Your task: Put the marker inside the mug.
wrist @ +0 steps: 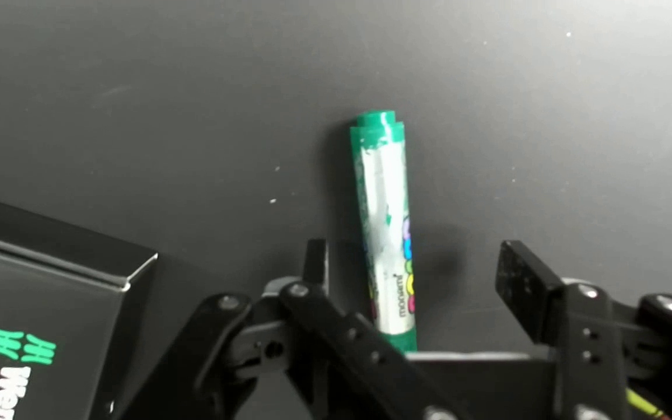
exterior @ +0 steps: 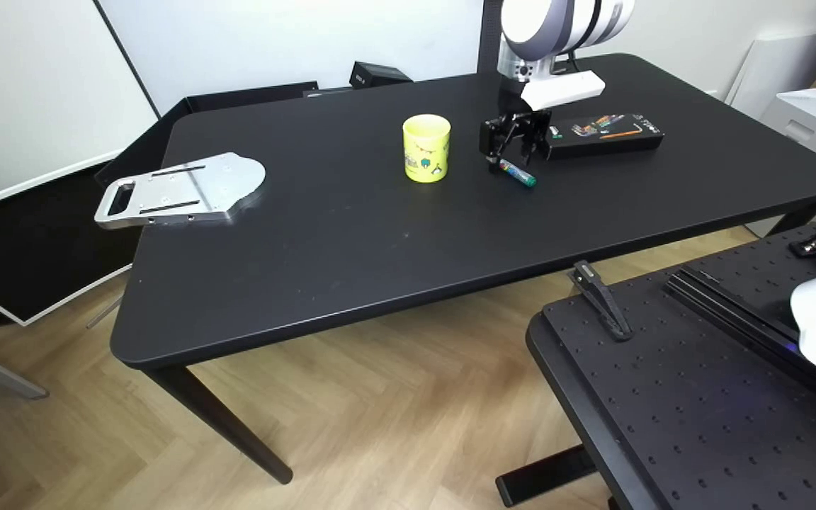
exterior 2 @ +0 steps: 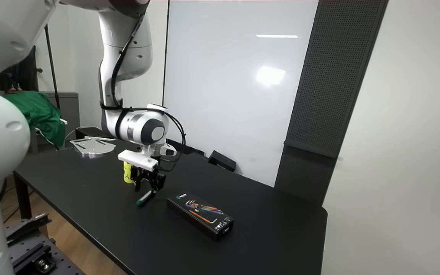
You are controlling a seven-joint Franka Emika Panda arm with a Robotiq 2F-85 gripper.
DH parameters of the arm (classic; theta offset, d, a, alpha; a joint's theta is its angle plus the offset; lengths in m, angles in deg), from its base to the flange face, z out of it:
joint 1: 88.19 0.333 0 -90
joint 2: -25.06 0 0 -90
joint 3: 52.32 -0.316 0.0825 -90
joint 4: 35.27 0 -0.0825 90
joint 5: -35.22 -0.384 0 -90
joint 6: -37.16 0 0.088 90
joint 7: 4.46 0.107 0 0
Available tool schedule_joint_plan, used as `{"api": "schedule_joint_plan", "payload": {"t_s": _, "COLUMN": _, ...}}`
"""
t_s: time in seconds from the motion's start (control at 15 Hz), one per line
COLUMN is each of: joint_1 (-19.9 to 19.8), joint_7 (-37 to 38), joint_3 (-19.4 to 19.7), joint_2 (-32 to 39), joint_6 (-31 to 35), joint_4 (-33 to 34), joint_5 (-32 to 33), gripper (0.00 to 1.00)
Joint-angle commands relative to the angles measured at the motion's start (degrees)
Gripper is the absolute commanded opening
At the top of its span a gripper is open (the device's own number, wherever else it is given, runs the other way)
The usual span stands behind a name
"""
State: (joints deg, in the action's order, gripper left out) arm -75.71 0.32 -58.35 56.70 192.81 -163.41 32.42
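One gripper [wrist: 416, 265], its fingers [wrist: 524, 286] spread wide, straddles the green marker [wrist: 387, 227] — a gap showing either side — where it lies on the dark table [exterior: 295, 248]. A black box [exterior: 610, 138] with tools pictured on it sits just beside the gripper, on the side away from the yellow mug [exterior: 426, 149]. That mug stands upright near the marker; in an exterior view the gripper partly hides the mug [exterior 2: 128, 173]. Well apart, a silver plate [exterior: 188, 188] juts past the table's edge.

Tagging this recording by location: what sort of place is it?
Probably a lab or office workroom: a robot arm, a bench with rows of holes, and what looks like a whiteboard.
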Motion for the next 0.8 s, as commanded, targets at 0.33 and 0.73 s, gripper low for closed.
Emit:
{"api": "schedule_joint_plan", "payload": {"t_s": 0.33, "joint_1": -1.4, "joint_7": 4.7, "joint_3": 0.1, "joint_2": 0.4, "joint_6": -1.3, "joint_4": 2.3, "joint_5": -3.1, "gripper": 0.11}}
{"api": "schedule_joint_plan", "payload": {"t_s": 0.73, "joint_1": -7.3, "joint_7": 6.0, "joint_3": -2.3, "joint_2": -0.1, "joint_6": -10.8, "joint_4": 6.9, "joint_5": -15.1, "gripper": 0.05}}
